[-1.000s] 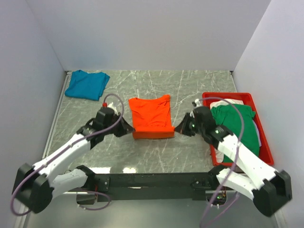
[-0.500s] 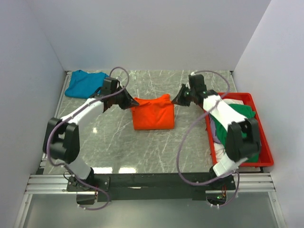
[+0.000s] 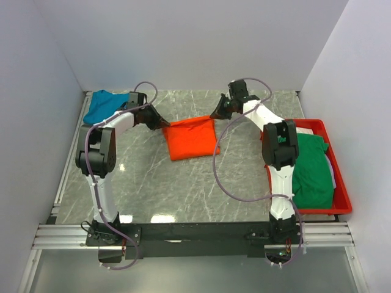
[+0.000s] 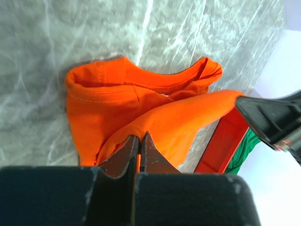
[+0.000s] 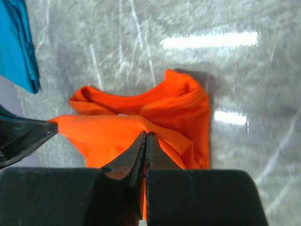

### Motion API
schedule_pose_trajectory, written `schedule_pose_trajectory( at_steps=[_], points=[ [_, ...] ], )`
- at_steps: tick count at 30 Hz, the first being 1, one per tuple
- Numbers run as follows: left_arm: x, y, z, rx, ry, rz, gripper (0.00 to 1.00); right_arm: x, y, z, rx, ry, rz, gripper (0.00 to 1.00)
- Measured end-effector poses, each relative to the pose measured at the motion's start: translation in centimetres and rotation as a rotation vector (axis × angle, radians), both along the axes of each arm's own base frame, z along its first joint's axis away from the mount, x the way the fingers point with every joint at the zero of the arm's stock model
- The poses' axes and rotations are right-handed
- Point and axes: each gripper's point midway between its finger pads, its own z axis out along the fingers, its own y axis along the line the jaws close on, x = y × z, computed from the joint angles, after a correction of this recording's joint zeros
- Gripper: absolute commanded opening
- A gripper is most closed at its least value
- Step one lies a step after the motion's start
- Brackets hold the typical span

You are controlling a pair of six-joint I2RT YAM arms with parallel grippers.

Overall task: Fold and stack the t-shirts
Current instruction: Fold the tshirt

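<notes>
The left jaws are pressed together on one corner of the orange shirt [image 4: 155, 122]. The right jaws are pressed together on the opposite corner. Between them the pinched edge hangs as a raised flap over the lower layer, which lies on the desk [image 3: 183, 183] near the middle of the far edge. The collar end beneath looks rumpled rather than flat.

The teal shirt [image 3: 107, 107] sits in the far left corner, just beside the left arm. The green shirt [image 3: 311, 168] lies in the tray [image 3: 342, 201] along the right edge.

Judging from this, the fold is mid-way, and several things could spoil it:

- **Slipping cloth:** each pinch takes only a thin bite of fabric. Any tug between the arms could pull a corner free and drop the flap crooked.
- **Skewed fold:** the shirt already lies at a slant, so laying the flap down unevenly would lock that in.
- **Dragged lower layer:** carrying the flap too low could drag the layer beneath and bunch it further.
- **Snagged teal shirt:** the left arm passes close enough to catch it on a sweep.
</notes>
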Motion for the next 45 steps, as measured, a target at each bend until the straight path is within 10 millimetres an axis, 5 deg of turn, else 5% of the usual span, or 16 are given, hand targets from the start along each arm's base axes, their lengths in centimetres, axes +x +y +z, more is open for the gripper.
schedule_pose_trajectory(
  at_steps=[6,9,13,15,18,21,25,28,34,40,45],
  points=[
    [1.9,0.3,0.6,-0.007,-0.033,0.0,0.01,1.6,0.5,-1.9,0.008,0.019,0.012,0.27],
    [2.4,0.5,0.4,-0.006,-0.044,-0.002,0.16,2.5,0.2,-1.3,0.0,-0.002,0.006,0.46],
    [2.9,1.7,0.4,-0.007,-0.061,-0.007,0.54,3.4,-0.7,0.3,-0.012,-0.046,-0.003,0.54],
    [3.6,2.7,1.0,-0.019,-0.09,0.005,0.58,3.2,-1.1,0.9,-0.029,-0.06,-0.011,0.54],
    [4.3,4.4,1.6,-0.024,-0.12,0.032,0.56,2.2,-1.9,1.6,-0.063,-0.07,-0.022,0.53],
    [4.1,5.3,2.6,-0.007,-0.139,0.052,0.4,0.0,-2.2,2.4,-0.093,-0.069,-0.024,0.51],
    [2.4,3.2,4.9,0.013,-0.183,0.03,0.17,-2.5,-0.3,3.4,-0.109,-0.091,0.012,0.5],
    [0.0,0.0,5.7,0.007,-0.21,-0.016,0.12,-4.5,2.3,2.9,-0.113,-0.094,0.068,0.49],
    [-4.2,-3.8,1.6,0.005,-0.13,-0.08,0.08,-6.7,5.7,0.3,-0.125,-0.05,0.148,0.48],
    [-5.4,-2.9,-3.0,0.047,-0.034,-0.041,0.13,-5.8,4.6,-3.3,-0.153,0.017,0.127,0.48],
    [-5.4,-2.2,-4.8,0.081,-0.005,-0.017,0.17,-4.9,2.9,-5.4,-0.166,0.062,0.092,0.47]
  ],
)
